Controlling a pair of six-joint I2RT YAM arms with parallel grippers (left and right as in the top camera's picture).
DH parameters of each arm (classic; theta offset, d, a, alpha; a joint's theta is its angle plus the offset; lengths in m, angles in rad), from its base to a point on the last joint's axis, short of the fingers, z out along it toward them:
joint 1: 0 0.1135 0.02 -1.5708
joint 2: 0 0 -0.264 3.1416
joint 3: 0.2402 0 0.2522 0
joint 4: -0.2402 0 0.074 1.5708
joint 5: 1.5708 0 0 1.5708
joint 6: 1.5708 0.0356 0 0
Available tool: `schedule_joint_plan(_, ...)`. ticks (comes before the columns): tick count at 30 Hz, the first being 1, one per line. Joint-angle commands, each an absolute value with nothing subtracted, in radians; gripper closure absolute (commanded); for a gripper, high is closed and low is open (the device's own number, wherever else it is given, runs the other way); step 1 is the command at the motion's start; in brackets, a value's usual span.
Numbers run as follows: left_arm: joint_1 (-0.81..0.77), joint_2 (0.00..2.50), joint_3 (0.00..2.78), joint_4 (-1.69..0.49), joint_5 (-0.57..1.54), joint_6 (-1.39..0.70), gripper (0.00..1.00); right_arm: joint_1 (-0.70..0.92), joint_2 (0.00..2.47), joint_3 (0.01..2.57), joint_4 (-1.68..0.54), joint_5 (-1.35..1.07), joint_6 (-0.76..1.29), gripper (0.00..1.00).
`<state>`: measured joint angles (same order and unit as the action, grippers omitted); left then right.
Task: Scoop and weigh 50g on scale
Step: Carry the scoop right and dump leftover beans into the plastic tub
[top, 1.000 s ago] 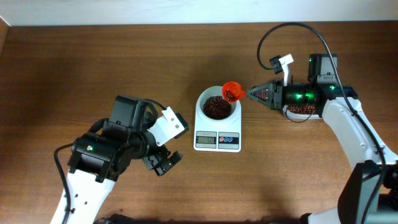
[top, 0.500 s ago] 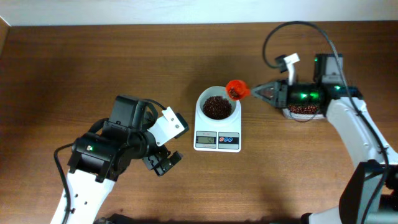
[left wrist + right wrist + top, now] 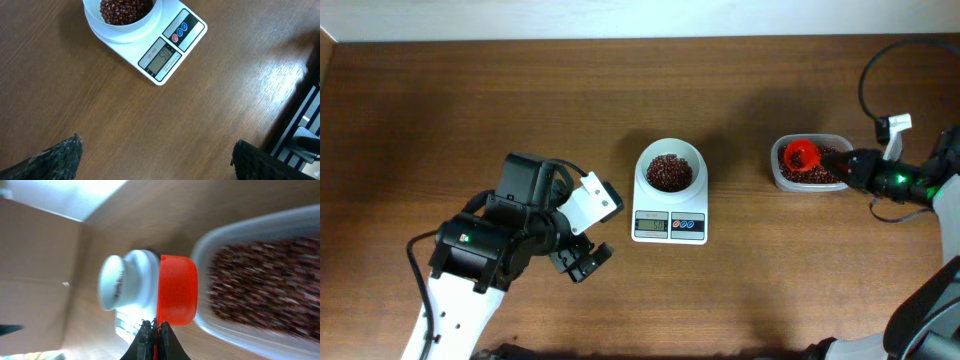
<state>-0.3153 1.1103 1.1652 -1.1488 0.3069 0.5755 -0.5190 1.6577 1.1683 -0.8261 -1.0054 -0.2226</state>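
Overhead, the light is bright and even, with soft shadows; the wall strip point(image 3: 620, 18) at 12 o'clock is washed out and the 6 o'clock edge is dim. My left wrist view is sharp on the scale point(image 3: 165, 55), with a pale sheen on the table point(image 3: 280, 75) at 3 o'clock and my fingertips point(image 3: 55, 160) out of focus. My right wrist view is smeared: the beans point(image 3: 265, 280) are streaked, the scoop point(image 3: 177, 290) is soft-edged, and there is glare at 11 o'clock.

A: Tabletop point(image 3: 470, 100) inventory?
B: One scale point(image 3: 669, 226) with three buttons point(image 3: 688, 224); one bowl point(image 3: 642, 168); one tub point(image 3: 775, 170); one scoop point(image 3: 801, 155).
A: Beans point(image 3: 669, 172)?
B: Uncountable. Two lots: bowl, tub.
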Motion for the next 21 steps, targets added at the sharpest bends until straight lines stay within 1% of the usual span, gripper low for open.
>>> schedule_joint_plan(1, -0.311, 1.1, 1.183, -1.15, 0.31, 0.562, 0.01, -0.523, 1.667, 1.166, -0.831, -0.841, -0.262, 0.96)
schedule_joint_plan(11, -0.311, 1.1, 1.183, -1.15, 0.31, 0.562, 0.01, -0.523, 1.558, 1.172, -0.827, -0.632, -0.254, 0.96)
schedule_joint_plan(17, -0.311, 1.1, 1.183, -1.15, 0.31, 0.562, 0.01, -0.514, 1.554, 1.173, -0.818, -0.586, -0.218, 0.96)
schedule_joint_plan(21, -0.311, 1.1, 1.183, -1.15, 0.31, 0.562, 0.01, -0.459, 1.553, 1.173, -0.776, -0.577, -0.201, 0.96)
